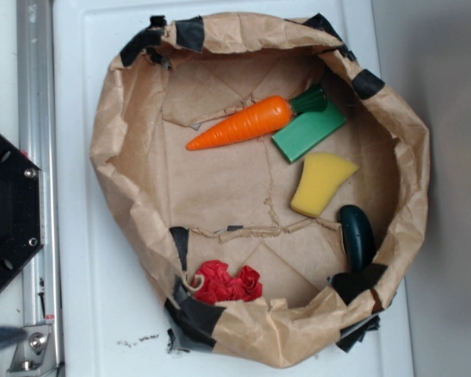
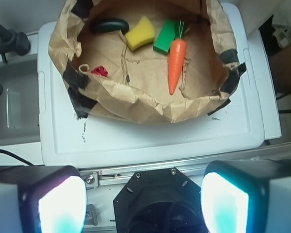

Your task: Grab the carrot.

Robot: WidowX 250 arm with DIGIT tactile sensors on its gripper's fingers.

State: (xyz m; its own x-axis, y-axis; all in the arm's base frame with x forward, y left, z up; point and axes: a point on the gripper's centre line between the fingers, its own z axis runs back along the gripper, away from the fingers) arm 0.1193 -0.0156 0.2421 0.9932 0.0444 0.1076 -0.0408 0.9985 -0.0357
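The carrot (image 1: 242, 123) is bright orange with a dark-green stem cap and lies on its side in the back of a brown paper basin (image 1: 110, 149), point to the left. In the wrist view the carrot (image 2: 176, 63) lies stem up, far ahead of me. My gripper (image 2: 143, 204) is open and empty, its two glowing pads wide apart at the bottom of the wrist view, over the black robot base and well short of the basin. The gripper does not show in the exterior view.
In the basin lie a green block (image 1: 308, 130) touching the carrot's stem, a yellow sponge (image 1: 320, 183), a dark-green vegetable (image 1: 357, 236) and a red crumpled thing (image 1: 228, 283). The basin stands on a white tray (image 1: 86, 259). The black base (image 1: 8, 212) and a metal rail (image 1: 35, 118) are at the left.
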